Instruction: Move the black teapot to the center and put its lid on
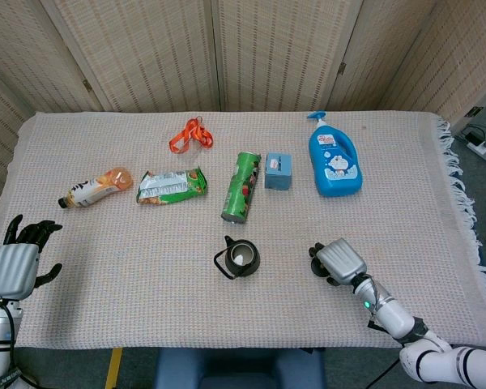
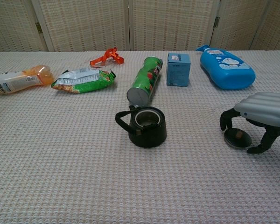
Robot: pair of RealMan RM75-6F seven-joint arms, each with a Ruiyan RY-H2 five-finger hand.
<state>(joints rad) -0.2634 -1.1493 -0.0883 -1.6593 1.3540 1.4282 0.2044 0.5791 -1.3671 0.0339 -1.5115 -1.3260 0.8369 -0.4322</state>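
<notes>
The black teapot [image 1: 239, 258] [image 2: 147, 127] stands uncovered near the table's front middle, handle to the left. Its round black lid [image 2: 237, 138] lies flat on the cloth to the teapot's right. My right hand [image 1: 338, 260] [image 2: 263, 111] hovers directly over the lid, fingers [image 2: 224, 119] arched down on the lid's left and the thumb on its right, not closed on it. In the head view the hand hides most of the lid. My left hand [image 1: 16, 263] is open at the table's left front edge, holding nothing.
Behind the teapot lies a green chips can [image 1: 241, 186], with a small blue box [image 1: 278, 171] and a blue detergent bottle [image 1: 334, 163] to its right. A green snack bag [image 1: 172, 185], a drink bottle [image 1: 95, 187] and an orange lanyard [image 1: 190, 135] lie further left.
</notes>
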